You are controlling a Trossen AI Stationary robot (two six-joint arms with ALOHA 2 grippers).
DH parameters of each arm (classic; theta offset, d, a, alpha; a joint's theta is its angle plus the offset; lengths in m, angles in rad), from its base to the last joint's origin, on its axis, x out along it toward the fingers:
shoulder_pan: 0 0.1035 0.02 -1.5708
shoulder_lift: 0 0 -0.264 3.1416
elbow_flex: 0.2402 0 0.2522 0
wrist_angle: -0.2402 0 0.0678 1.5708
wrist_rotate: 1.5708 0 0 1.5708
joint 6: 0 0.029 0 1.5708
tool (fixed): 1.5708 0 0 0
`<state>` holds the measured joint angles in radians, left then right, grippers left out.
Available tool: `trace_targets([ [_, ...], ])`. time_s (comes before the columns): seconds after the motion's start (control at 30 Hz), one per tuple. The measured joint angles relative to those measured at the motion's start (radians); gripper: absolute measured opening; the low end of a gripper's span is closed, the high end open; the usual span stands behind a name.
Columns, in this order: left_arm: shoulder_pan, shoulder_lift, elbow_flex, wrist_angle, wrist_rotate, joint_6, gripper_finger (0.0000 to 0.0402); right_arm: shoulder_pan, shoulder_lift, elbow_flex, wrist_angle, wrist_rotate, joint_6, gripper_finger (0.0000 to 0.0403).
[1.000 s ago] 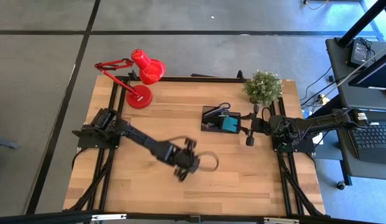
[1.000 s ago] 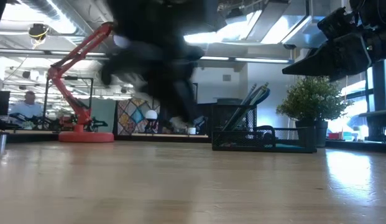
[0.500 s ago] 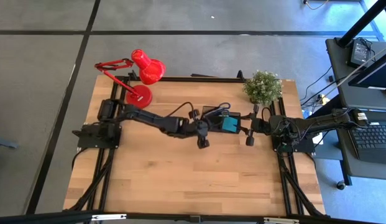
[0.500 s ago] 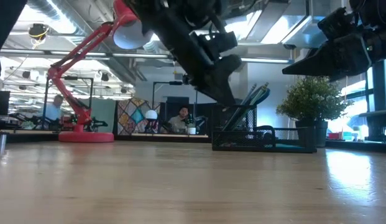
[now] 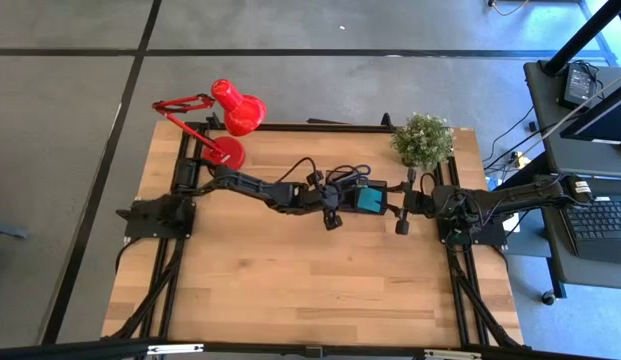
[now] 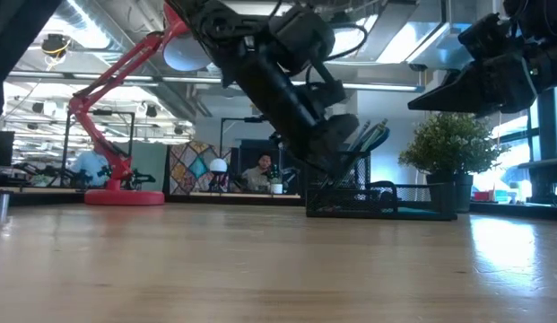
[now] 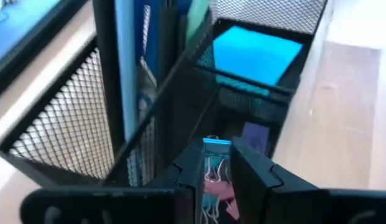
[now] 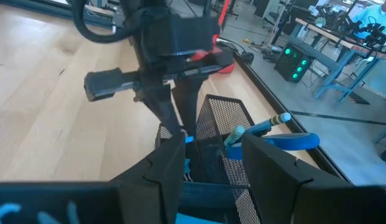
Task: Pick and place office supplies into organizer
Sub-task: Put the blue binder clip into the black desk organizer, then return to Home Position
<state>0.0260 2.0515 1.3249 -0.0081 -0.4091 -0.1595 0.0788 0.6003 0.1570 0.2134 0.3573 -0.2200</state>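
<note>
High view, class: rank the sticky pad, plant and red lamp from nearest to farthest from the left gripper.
From the left gripper at the organizer's edge:
1. Sticky pad, just beside it in the organizer.
2. Plant, at the table's far right corner.
3. Red lamp, at the far left corner.

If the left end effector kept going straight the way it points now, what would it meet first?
Probably the low front compartment of the organizer: the left end effector, gripping a binder clip, points down into it, toward a purple item on its floor. Depth is uncertain.
</note>
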Motion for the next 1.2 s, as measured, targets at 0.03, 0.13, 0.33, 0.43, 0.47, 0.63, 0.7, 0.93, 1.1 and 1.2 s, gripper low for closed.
trace_targets([
  [0.03,0.002,0.003,-0.001,-0.004,0.006,-0.008,0.0058,0.0,0.0,0.0,0.0,0.0,0.0,0.0162],
  [0.13,0.004,0.022,-0.001,0.002,0.021,-0.014,0.0058,0.0,0.0,0.0,-0.002,0.0,0.0,0.0162],
  [0.33,0.005,0.036,0.0,0.008,0.019,-0.014,0.006,0.0,0.0,0.0,-0.009,0.0,-0.001,0.0162],
  [0.43,0.002,0.035,0.0,0.013,0.019,-0.013,0.0065,0.0,0.0,0.0,-0.009,0.0,-0.001,0.0162],
  [0.47,0.002,0.036,0.0,0.018,0.019,-0.013,0.0068,0.0,0.0,0.0,-0.009,0.0,-0.001,0.0162],
  [0.63,0.001,0.035,0.0,0.018,0.019,-0.012,0.0076,0.0,0.0,0.0,-0.009,0.0,-0.001,0.0162],
  [0.7,0.001,0.035,0.0,0.013,0.019,-0.012,0.0076,0.0,0.0,0.0,-0.009,0.0,-0.001,0.0162],
  [0.93,0.001,0.035,0.0,0.013,0.018,-0.012,0.0087,0.0,0.0,0.0,-0.009,0.0,-0.001,0.0162],
  [1.1,0.001,0.035,0.0,0.012,0.018,-0.012,0.0107,0.0,0.0,0.0,-0.009,0.0,-0.002,0.0162],
  [1.2,0.001,0.035,0.0,0.01,0.018,-0.011,0.0116,0.0,0.0,0.0,-0.009,0.0,-0.002,0.0162],
])
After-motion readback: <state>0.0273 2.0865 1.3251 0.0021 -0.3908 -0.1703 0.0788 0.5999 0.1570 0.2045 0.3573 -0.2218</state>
